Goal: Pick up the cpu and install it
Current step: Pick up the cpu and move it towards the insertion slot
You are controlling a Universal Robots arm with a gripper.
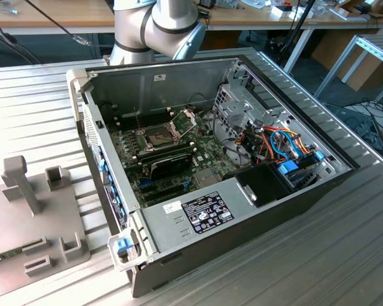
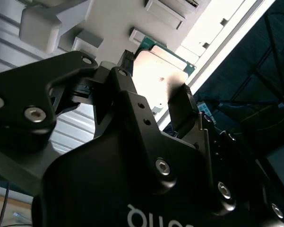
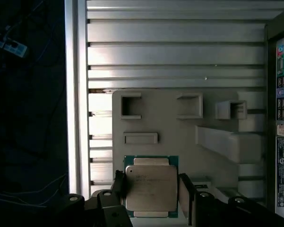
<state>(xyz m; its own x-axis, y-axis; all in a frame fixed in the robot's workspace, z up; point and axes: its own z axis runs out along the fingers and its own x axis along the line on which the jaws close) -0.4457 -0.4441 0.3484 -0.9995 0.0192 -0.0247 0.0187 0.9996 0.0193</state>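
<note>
The cpu (image 3: 151,189), a flat square chip with a silver-grey top and a green rim, sits between my gripper's (image 3: 151,182) black fingers (image 3: 185,189), which press on two opposite edges. It hangs over the near part of a grey fixture plate (image 3: 170,127). In the second wrist view the cpu (image 2: 158,78) shows again, clamped in the gripper (image 2: 156,74). In the exterior view the dark socket (image 1: 160,135) lies on the green motherboard (image 1: 204,153) with its metal frame hinged up.
The open computer case (image 1: 178,217) lies on a ribbed metal table (image 1: 293,255), with cables and a drive cage on the exterior view's right. The grey fixture plate (image 1: 44,217) with raised blocks stands at the exterior view's left. The arm's base (image 1: 153,25) is behind the case.
</note>
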